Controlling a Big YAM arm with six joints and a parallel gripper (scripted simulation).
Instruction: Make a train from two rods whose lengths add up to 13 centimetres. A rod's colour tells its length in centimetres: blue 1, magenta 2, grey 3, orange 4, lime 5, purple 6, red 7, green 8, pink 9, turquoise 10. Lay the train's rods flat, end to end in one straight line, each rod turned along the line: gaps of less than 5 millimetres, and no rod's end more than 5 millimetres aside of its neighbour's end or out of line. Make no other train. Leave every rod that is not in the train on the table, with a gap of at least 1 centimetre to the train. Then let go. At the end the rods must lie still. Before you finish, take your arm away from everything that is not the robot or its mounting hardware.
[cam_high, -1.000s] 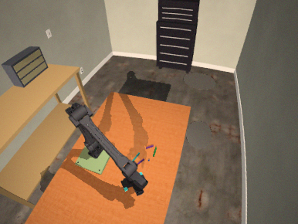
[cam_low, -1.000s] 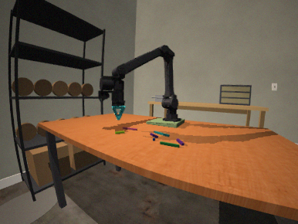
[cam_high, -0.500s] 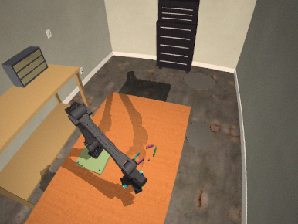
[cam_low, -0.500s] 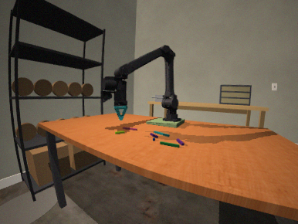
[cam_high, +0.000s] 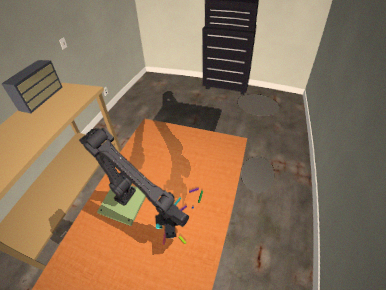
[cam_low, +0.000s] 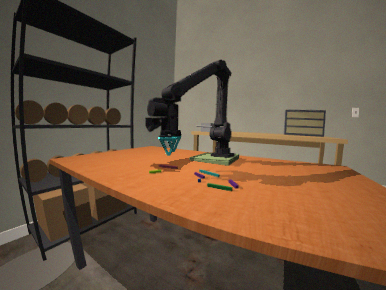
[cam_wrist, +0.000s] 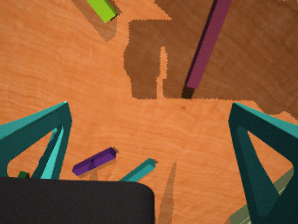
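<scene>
My gripper (cam_low: 169, 152) (cam_wrist: 150, 111) is open and empty, above the table near the pink rod. The long pink rod (cam_high: 164, 240) (cam_low: 168, 166) (cam_wrist: 207, 45) lies ahead of the fingertips, partly in the arm's shadow. A lime rod (cam_high: 182, 240) (cam_low: 155, 171) (cam_wrist: 102, 9) lies apart from it. A turquoise rod (cam_high: 177, 201) (cam_low: 209, 173) (cam_wrist: 139, 171) lies near a purple rod (cam_high: 183, 207) (cam_low: 199, 175) (cam_wrist: 95, 161). A tiny blue rod (cam_high: 192, 206) (cam_low: 199, 180) lies beside them. A green rod (cam_high: 200, 196) (cam_low: 220, 187) and a second purple rod (cam_high: 193, 190) (cam_low: 233, 184) lie farther off.
The arm stands on a light green base plate (cam_high: 112, 210) (cam_low: 200, 159) on the orange table (cam_high: 215, 155) (cam_low: 310, 215). A wooden bench (cam_high: 50, 117) stands behind the arm. A shelf rack (cam_low: 75, 125) stands beside the table's left end in the exterior view.
</scene>
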